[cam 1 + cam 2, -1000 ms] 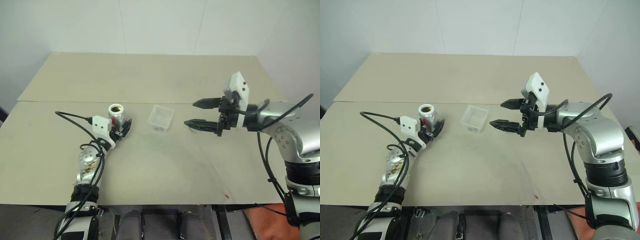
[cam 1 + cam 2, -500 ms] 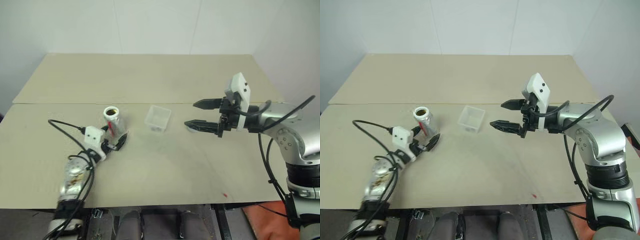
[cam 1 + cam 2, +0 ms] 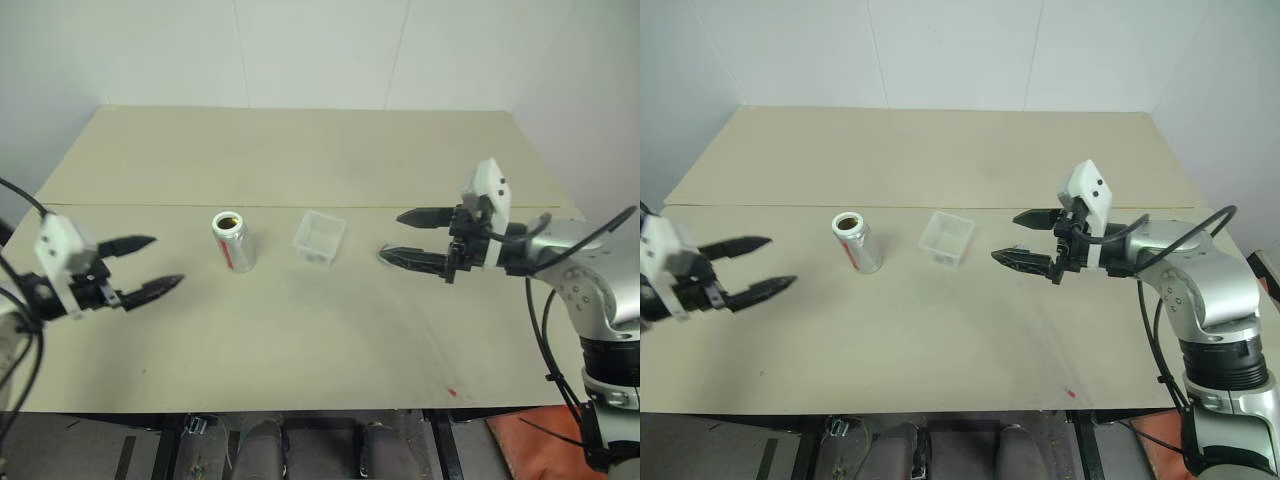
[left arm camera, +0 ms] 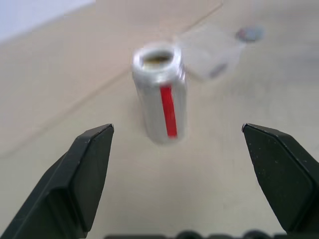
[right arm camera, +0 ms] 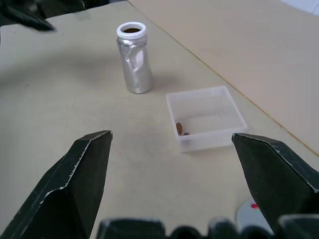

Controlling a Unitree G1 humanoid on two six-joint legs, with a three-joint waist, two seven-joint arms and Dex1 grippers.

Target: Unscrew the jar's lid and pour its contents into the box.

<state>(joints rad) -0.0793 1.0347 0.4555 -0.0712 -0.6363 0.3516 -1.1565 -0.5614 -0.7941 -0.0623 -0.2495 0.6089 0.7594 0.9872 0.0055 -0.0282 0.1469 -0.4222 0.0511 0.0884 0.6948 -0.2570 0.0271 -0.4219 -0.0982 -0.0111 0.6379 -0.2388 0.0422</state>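
Jar (image 3: pixel 231 241) stands upright, lid off, just beside box (image 3: pixel 320 237). Left gripper (image 3: pixel 147 268) nearer, jaws apart, empty; right gripper (image 3: pixel 408 237) likewise apart, beyond box.

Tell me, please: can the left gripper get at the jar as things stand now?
Probably yes. The left gripper is open and faces the upright jar, with only bare table between them.
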